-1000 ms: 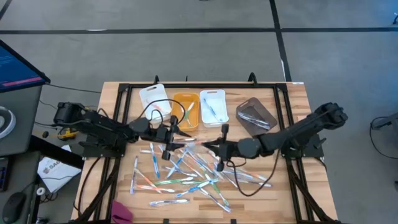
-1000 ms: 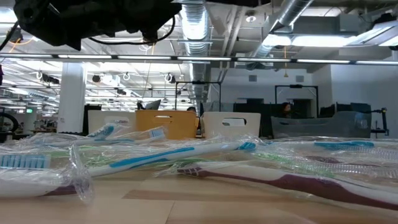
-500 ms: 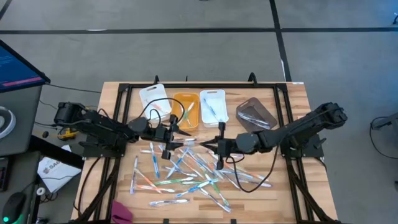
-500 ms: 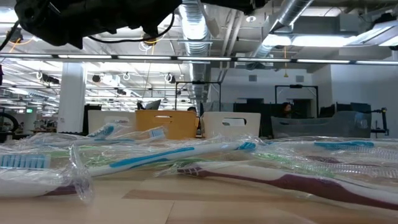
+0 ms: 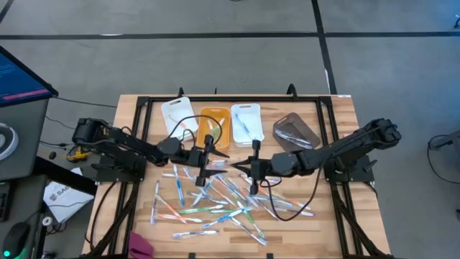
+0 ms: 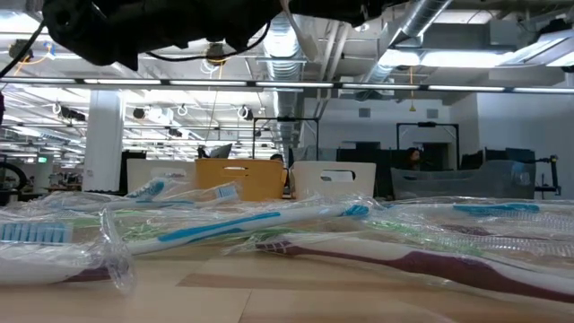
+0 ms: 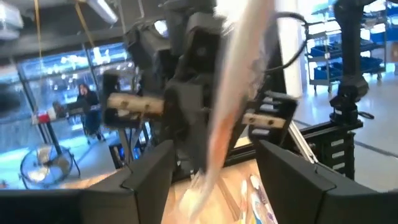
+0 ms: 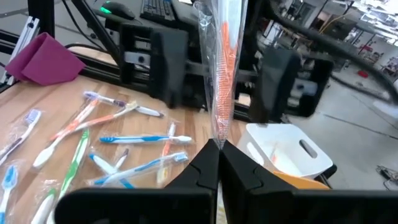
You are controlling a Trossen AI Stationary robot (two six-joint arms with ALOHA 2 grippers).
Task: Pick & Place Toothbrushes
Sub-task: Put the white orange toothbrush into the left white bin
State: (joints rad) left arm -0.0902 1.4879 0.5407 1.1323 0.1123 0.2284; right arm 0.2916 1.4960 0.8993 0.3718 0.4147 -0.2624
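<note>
Pinching one wrapped toothbrush [image 8: 222, 87]: right fingers [image 8: 219, 157] | left fingers [image 7: 214, 177] released | four bins [image 5: 215, 128]

Two dark jointed arms [image 5: 122, 147] with looping black cables [image 5: 287, 208]

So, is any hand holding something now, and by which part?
The right hand pinches a wrapped orange toothbrush at one end of its clear wrapper. The left hand is open around the same toothbrush, not gripping it.

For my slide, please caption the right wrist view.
Right gripper shut on a wrapped orange toothbrush, held upright.
</note>
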